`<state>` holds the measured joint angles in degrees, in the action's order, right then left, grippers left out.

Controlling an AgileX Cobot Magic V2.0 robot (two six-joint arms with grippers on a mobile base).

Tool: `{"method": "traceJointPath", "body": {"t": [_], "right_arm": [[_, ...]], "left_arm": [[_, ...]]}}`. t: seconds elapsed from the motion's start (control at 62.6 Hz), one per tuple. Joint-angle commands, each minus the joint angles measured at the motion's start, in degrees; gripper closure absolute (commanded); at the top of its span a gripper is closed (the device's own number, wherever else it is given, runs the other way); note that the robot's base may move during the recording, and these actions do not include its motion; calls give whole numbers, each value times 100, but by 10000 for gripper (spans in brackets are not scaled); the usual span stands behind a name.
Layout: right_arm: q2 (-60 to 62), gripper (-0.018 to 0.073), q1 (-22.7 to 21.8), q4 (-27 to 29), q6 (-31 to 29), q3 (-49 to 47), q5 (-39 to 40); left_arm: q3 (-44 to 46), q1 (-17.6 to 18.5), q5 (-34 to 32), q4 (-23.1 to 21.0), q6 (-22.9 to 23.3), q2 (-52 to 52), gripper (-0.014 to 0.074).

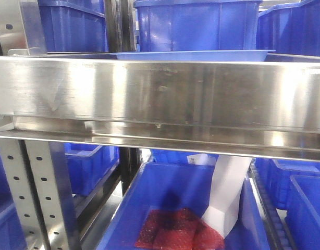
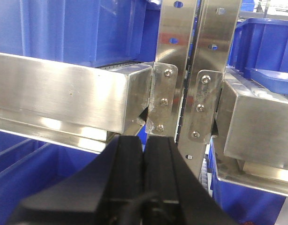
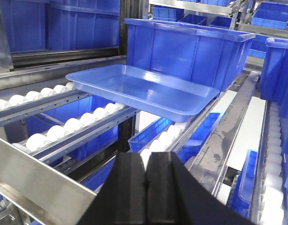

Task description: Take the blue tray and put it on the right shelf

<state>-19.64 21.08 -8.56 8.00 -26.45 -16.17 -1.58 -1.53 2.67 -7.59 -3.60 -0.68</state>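
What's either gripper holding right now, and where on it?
Nothing. Left gripper and right gripper are both shut and empty. The tray rests on the shelf rollers, apart from both.

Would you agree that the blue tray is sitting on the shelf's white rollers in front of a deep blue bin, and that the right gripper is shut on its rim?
Not quite. The blue tray does rest on the white rollers in front of the deep blue bin, but the right gripper is shut on nothing; it sits clear of the tray, as the right wrist view shows.
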Motion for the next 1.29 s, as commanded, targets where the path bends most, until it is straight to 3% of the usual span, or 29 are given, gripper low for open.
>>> {"method": "traceJointPath", "body": {"t": [0.0,0.543,0.607,0.75,0.942,1.038,1.277], "right_arm": [[-39,502,15,-79,-66,-160,526],[-39,502,-51,-79,-66,-160,502],[-39,502,-277,18,-66,-129,419],[169,502,-1296,280,-162,149,425],[1037,502,-2358,856,-765,866,461],[1406,502,-2580,962,-800,1286,591],[2014,502,-2598,1017,-800,2398,1520]], "left_arm": [[-178,-2,-521,-43,-10,-79,644],[-178,-2,-521,-43,-10,-79,644],[-178,-2,-521,-43,-10,-79,644],[-178,-2,-521,-43,-10,-79,644],[-178,-2,-521,-43,-10,-79,644],[-178,-2,-521,-43,-10,-79,644],[-178,-2,-521,-43,-10,-79,644]]}}
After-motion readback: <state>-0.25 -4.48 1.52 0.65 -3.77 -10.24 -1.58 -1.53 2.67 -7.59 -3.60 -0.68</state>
